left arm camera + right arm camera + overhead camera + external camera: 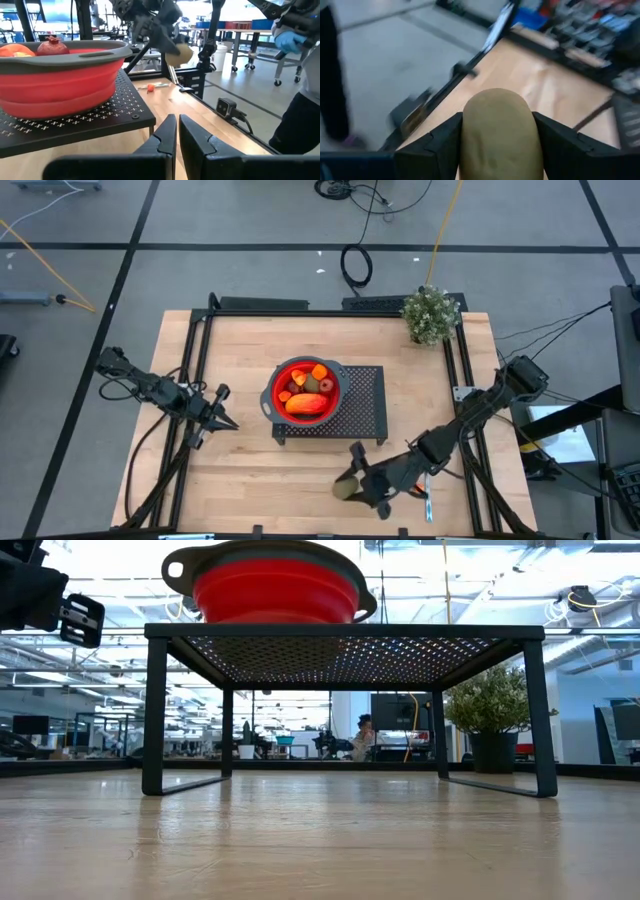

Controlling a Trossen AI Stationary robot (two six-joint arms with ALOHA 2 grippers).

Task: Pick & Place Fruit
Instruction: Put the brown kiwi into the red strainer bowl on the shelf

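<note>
Landmark: the black perforated rack [355, 405] at the middle of the wooden table [250, 490].

A red collapsible bowl [305, 390] with a grey rim sits on the left part of the rack's top. It holds several fruit pieces: a long orange one [307, 405], a dark red round one [51, 45], a brownish-green oval [326, 385] and small orange bits [319, 372].

The right gripper [352, 482] hangs over the table in front of the rack, near the table's front edge. Its jaws are pinching a brownish-green oval fruit [499, 132]; the right wrist view shows a dark finger [438, 141] pressed against each side of it, the piece clear of the table.

A small orange-red bit [150, 87] lies on the table beside a slim utensil [162, 85], in front of the rack toward its right.

The left gripper [222, 420] waits to the left of the rack, jaws pressed together.

A potted plant [431, 314] stands behind the rack's right corner.
</note>
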